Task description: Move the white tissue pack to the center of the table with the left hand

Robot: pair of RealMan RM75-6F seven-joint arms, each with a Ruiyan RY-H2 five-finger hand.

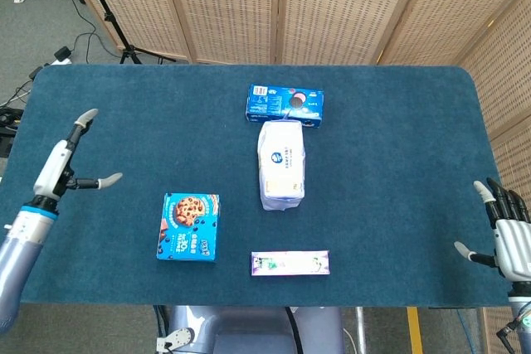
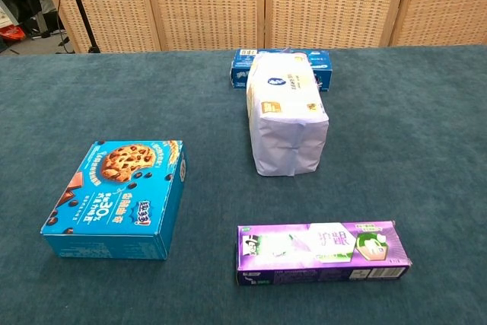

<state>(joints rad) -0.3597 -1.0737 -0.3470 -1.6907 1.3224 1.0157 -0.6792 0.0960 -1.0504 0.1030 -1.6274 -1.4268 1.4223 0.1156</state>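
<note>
The white tissue pack [image 1: 281,163] lies lengthwise near the middle of the blue table [image 1: 398,138], just in front of a blue cookie box; it also shows in the chest view [image 2: 284,116]. My left hand [image 1: 64,162] hovers open over the table's far left side, fingers spread, well away from the pack. At the right front corner my right hand [image 1: 508,236] is open, off the table's edge. Neither hand shows in the chest view.
A blue sandwich-cookie box [image 1: 284,104] sits right behind the tissue pack. A blue chocolate-chip cookie box [image 1: 189,226] lies front left, and a purple flat box [image 1: 290,263] lies near the front edge. Wicker screens [image 1: 332,6] stand behind the table.
</note>
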